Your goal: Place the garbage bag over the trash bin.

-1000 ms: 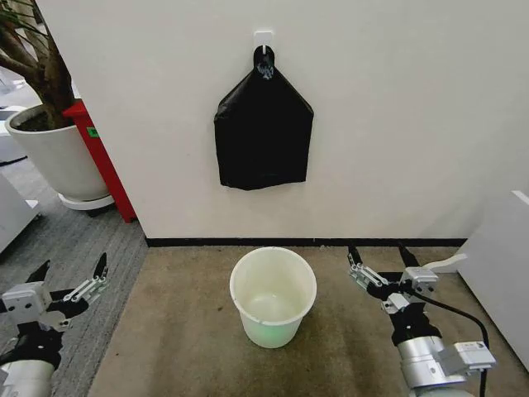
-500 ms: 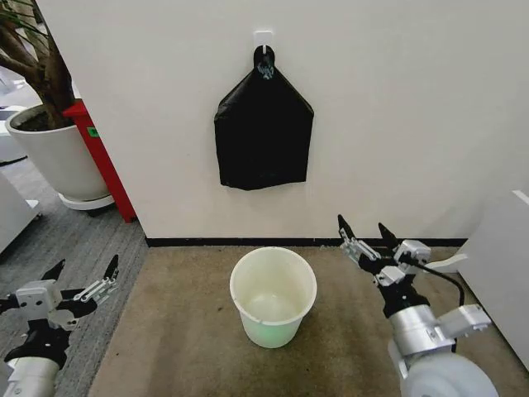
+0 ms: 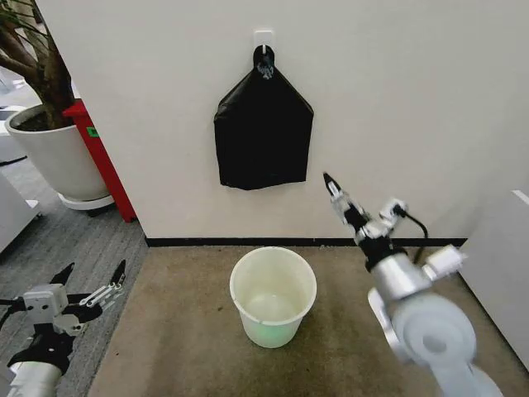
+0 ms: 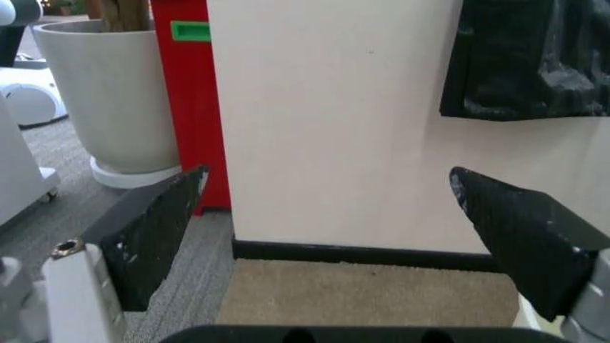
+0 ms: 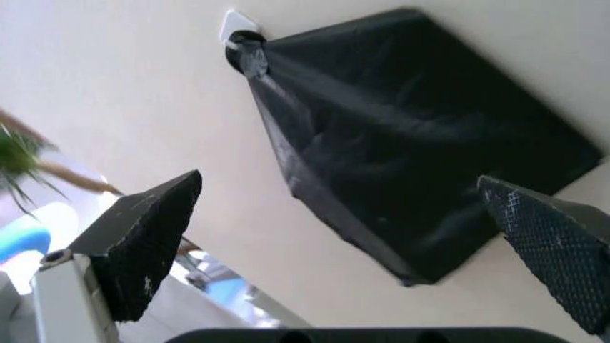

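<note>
Raised and swung toward the wall since the earlier head-view frames, the right gripper (image 3: 337,197) now sits beside the lower right corner of the black bundle (image 3: 264,132) hanging from a wall hook (image 3: 264,39); whether its fingers are apart is unclear from this angle. Left gripper (image 3: 89,283), shifted slightly, waits well above the floor with fingers spread. Below and between both grippers stands the trash bin (image 3: 273,296), upright and unlined on the carpet (image 3: 182,331).

Left wrist view: fingers (image 4: 153,236) open, nothing between them; wall and baseboard ahead, a corner of the bundle beyond the far finger.

Right wrist view: fingers (image 5: 143,239) wide apart, gripping nothing, the bundle (image 5: 410,143) framed between them but well ahead.

Risks, as judgement: a loose single garbage bag cannot be made out, so the fingers may pinch the whole bundle. Thin glossy film could slip, or a hard pull could tear it at the hook. An overshoot would strike the wall.
</note>
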Available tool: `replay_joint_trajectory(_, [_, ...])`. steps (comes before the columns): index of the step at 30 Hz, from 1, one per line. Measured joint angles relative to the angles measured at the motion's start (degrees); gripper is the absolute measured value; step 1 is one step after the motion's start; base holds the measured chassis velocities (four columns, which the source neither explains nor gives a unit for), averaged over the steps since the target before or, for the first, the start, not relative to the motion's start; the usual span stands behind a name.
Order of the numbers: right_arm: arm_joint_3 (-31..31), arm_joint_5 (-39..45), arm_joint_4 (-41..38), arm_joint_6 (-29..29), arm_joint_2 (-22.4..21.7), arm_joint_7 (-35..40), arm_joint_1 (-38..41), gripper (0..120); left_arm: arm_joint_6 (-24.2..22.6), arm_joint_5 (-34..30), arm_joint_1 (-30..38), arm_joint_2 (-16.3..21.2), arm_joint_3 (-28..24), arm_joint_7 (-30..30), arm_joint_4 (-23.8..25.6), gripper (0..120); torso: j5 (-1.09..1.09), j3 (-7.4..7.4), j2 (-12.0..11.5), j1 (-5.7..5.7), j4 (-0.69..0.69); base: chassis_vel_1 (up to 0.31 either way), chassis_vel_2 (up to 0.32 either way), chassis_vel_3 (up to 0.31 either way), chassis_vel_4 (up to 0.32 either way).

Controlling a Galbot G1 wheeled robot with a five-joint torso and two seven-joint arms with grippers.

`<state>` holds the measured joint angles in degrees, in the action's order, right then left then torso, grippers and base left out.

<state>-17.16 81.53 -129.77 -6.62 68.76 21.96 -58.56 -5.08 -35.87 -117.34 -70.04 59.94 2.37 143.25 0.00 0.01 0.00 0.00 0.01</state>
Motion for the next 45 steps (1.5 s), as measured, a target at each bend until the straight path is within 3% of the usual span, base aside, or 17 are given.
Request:
replay_joint_trajectory(7, [6.0, 8.1, 10.2, 3.2, 5.2, 6.6, 17.8, 100, 0.2, 0.0, -0.7, -0.2, 0.0, -0.3, 0.0, 100, -0.01, 0.0, 0.0, 0.0, 0.0, 0.0, 0.0, 0.0, 0.0])
replay_joint_trajectory(9, [6.5, 8.7, 11.3, 3.6, 5.8, 7.0, 19.5, 100, 0.2, 0.0, -0.7, -0.2, 0.0, -0.3, 0.0, 100, -0.01, 0.0, 0.0, 0.0, 0.0, 0.0, 0.0, 0.0, 0.0])
replay_joint_trajectory(14, [9.8, 13.1, 18.2, 5.8, 11.5, 9.3, 29.9, 100, 0.2, 0.0, -0.9, -0.2, 0.0, -0.3, 0.0, 100, -0.02, 0.0, 0.0, 0.0, -0.01, 0.0, 0.0, 0.0, 0.0])
replay_joint_trajectory(23, [11.3, 12.5, 32.0, 6.5, 20.6, 10.5, 42.4, 100, 0.3, -0.1, -1.0, -0.4, 0.0, -0.4, 0.0, 100, -0.01, 0.0, 0.0, 0.0, -0.01, 0.0, 0.0, 0.0, 0.0])
replay_joint_trajectory(29, [11.2, 8.7, 37.8, 6.5, 23.2, 10.7, 44.9, 100, 0.4, 0.0, -1.1, -0.9, 0.0, -0.6, 0.0, 100, -0.01, 0.0, 0.0, 0.0, 0.0, 0.0, 0.0, 0.0, 0.0])
replay_joint_trajectory(45, [8.2, 6.1, 42.7, 7.4, 23.4, 13.7, 47.4, 99, 0.8, 0.5, -1.3, -1.9, -0.1, -1.1, 0.0, 100, 0.0, -0.01, 0.0, 0.0, -0.01, 0.0, 0.0, 0.0, 0.0])
